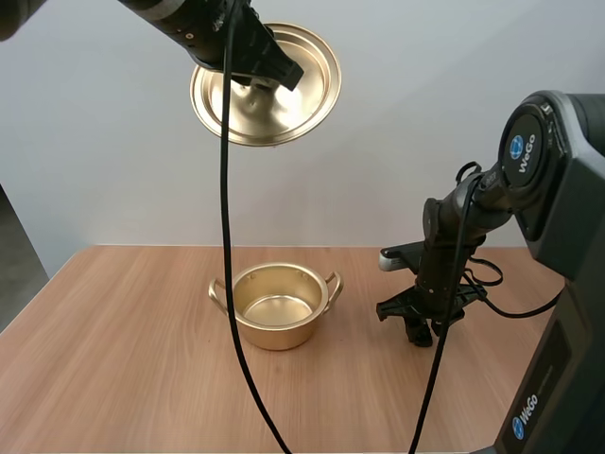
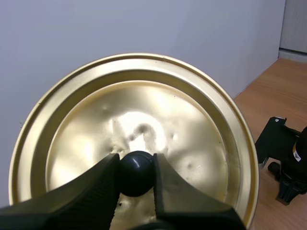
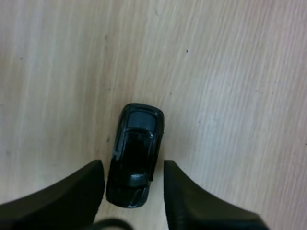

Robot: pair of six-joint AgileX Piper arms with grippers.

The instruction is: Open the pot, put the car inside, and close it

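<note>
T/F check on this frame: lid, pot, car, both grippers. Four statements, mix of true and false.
1. The left gripper is shut on the knob of the lid. True.
2. The lid sits on the pot. False: the lid is held high above the table and the pot stands open.
3. The car is inside the pot. False: it lies on the table, and the pot looks empty.
4. The right gripper is open, one finger on either side of the car. True.
</note>
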